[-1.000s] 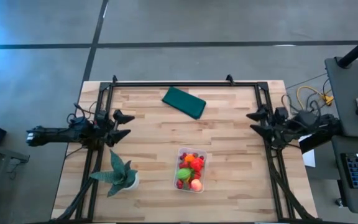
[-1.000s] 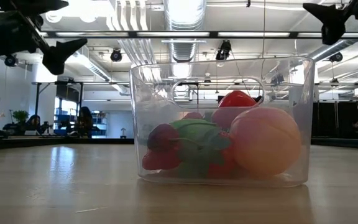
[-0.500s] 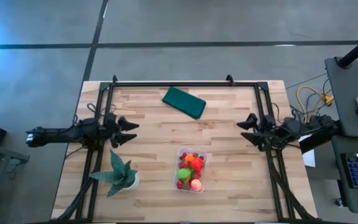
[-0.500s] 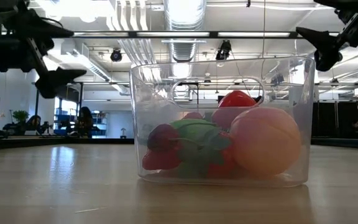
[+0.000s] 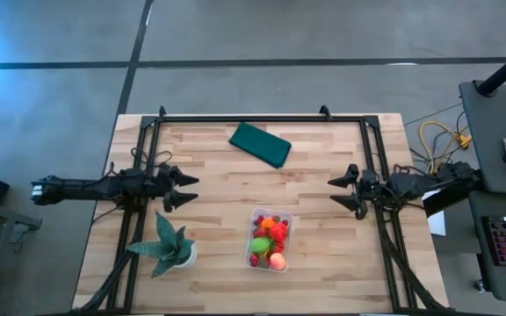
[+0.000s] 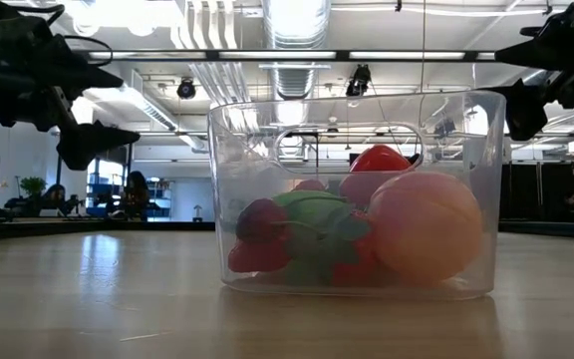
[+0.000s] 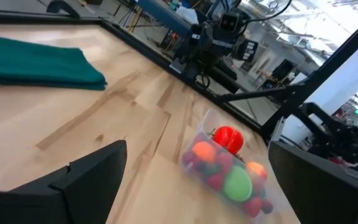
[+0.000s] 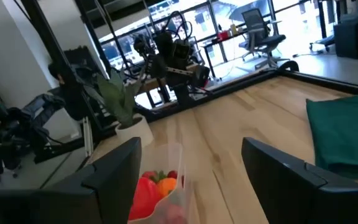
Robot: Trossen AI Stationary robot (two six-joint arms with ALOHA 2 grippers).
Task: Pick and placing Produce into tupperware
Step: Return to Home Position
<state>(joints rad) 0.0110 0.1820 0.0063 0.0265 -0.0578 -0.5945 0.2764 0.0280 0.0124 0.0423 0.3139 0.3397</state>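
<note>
The small clear rectangular plastic tupperware [image 5: 271,211] sits on the pale wooden desk [image 5: 227,189], in the lower middle of the high view. It holds the colourful toy produce [image 5: 268,241]. The left gripper [image 5: 181,193] hovers at the desk's left side with its fingers spread and empty. The right gripper [image 5: 334,195] hovers at the right side, likewise spread and empty. Both are well apart from the tupperware.
</note>
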